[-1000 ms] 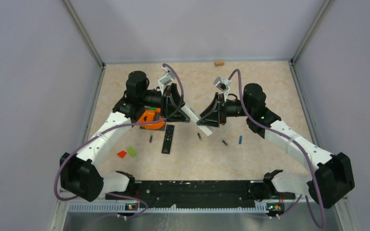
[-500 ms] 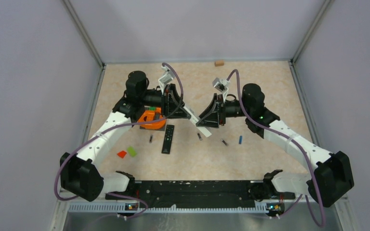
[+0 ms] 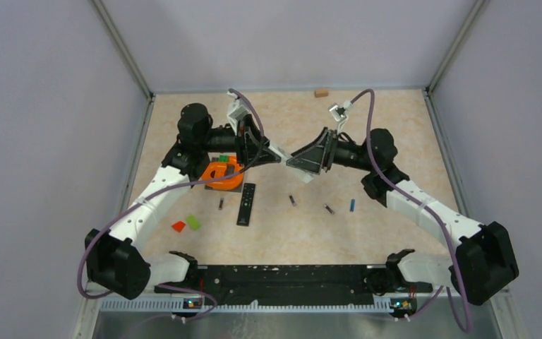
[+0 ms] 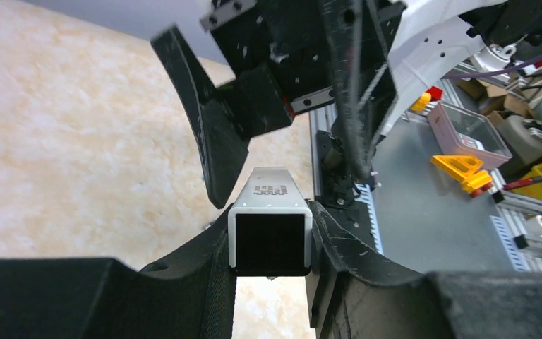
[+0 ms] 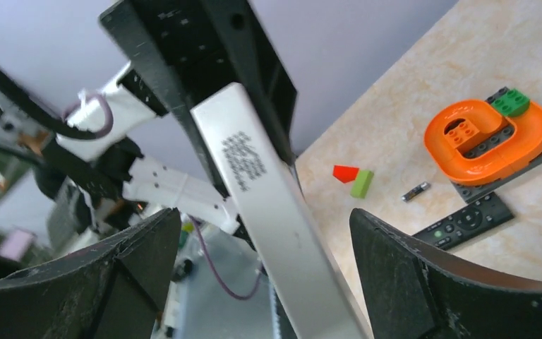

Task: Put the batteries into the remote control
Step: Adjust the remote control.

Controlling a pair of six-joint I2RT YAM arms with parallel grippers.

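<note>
Where the tan tabletop (image 3: 395, 141) meets its left wall, the listing starts; every place is given from the black remote (image 3: 246, 203), which lies flat on the table.

1. Red wedge (image 3: 178, 226) and green block (image 3: 194, 222): side by side, well left of the black remote and slightly nearer the arm bases.
2. Orange dish (image 3: 220, 176) on a dark baseplate: just beyond the black remote's far end and to its left, holding an orange brick (image 5: 466, 127), with a green brick (image 5: 512, 101) at its rim.
3. Batteries: one dark cell (image 3: 221, 204) just left of the black remote. A second dark cell (image 3: 292, 200) lies to its right and a third (image 3: 329, 209) farther right. The blue cell (image 3: 352, 205) is farthest right. All four lie loose on the table, apart from one another.
4. Left gripper (image 3: 268, 150): above and beyond the black remote, clamped on one end of the silver remote (image 4: 269, 244), a finger pressed to each long side.
5. Silver remote: held off the table and slanting down to the right, with its free end reaching between the right arm's fingers.
6. Right gripper (image 5: 265, 219): to the right of the black remote and raised, jaws spread wide. The silver remote passes between them, and no pad is seen touching it.
7. Small tan block (image 3: 320, 92): at the far table edge, well beyond the black remote.
</note>
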